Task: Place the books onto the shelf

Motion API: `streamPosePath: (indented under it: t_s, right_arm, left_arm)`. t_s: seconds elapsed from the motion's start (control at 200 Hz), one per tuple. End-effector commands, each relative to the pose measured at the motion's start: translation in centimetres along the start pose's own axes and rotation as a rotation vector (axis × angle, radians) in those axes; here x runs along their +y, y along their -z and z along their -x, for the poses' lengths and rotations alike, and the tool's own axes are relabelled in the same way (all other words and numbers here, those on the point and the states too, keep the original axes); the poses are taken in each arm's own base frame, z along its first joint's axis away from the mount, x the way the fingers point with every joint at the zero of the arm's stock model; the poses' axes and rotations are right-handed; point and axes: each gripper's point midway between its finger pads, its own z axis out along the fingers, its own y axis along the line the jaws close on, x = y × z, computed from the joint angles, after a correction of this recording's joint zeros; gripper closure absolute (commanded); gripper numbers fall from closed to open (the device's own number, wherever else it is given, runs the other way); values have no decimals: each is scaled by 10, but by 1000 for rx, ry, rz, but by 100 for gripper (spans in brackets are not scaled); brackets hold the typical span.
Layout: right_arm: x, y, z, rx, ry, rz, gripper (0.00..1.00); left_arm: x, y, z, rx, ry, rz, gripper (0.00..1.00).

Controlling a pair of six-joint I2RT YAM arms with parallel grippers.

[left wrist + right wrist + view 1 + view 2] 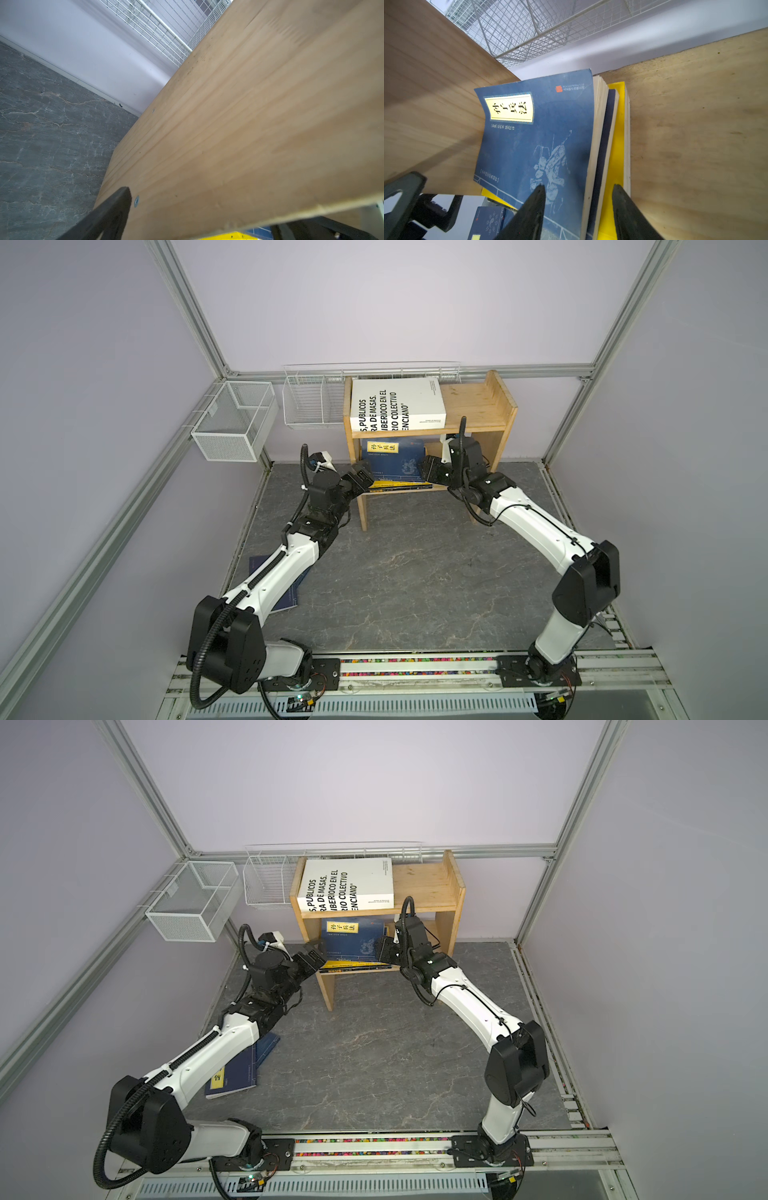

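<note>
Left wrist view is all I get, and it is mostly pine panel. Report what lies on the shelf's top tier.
Observer: A thick white book lies flat on the shelf's top tier, at its left end.
Operator: Give me the right pincer.
Observer: The right pincer is at the lower tier, jaws apart astride the edge of the top navy book's stack; grip unclear.
Operator: Name anything lying on the table.
Observer: A loose navy book lies on the table, partly under the left arm.
</note>
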Motion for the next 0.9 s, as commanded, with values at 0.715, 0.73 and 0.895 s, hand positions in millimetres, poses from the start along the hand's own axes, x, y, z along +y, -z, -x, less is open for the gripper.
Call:
streamPosePath:
  t_s: [0.715,0.73,0.895]
  right_arm:
    - [7,-47,-9,69,7,83,50]
    - [8,-48,-9,69,7,91,50]
    - [22,-50,-8,44,27,180,56]
  left_arm:
    - [11,3,2,-14,5,6,1]
    - [11,3,2,-13,6,5,1]
    - [14,5,0,-11,6,8,1]
